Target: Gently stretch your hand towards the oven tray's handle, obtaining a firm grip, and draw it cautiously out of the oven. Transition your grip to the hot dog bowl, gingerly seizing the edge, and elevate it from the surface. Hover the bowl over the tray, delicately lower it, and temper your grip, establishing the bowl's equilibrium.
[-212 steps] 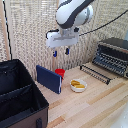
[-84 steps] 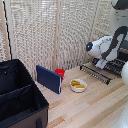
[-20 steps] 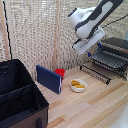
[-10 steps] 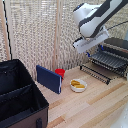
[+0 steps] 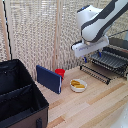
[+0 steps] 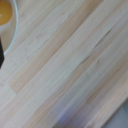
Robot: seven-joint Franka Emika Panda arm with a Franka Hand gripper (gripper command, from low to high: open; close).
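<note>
The hot dog bowl [image 5: 78,85], white with yellow pieces, sits on the wooden table. Its rim and a yellow piece show in a corner of the wrist view [image 6: 7,20]. My gripper [image 5: 91,57] hangs above the table, above and to the exterior view's right of the bowl, between the bowl and the oven tray [image 5: 108,61]. Its two dark fingers look apart and hold nothing. The tray, a dark wire rack, sticks out of the oven [image 5: 120,46] over the dropped door.
The oven door's long bar [image 5: 95,74] lies low in front of the rack. A small red cup [image 5: 60,73] and a dark blue upright slab [image 5: 49,79] stand left of the bowl. A big black fabric case [image 5: 20,97] fills the exterior view's left.
Four seconds ago my arm was low at the rack; it has since risen and swung toward the exterior view's left. Over the last second it shifted little. The rack stands pulled out.
</note>
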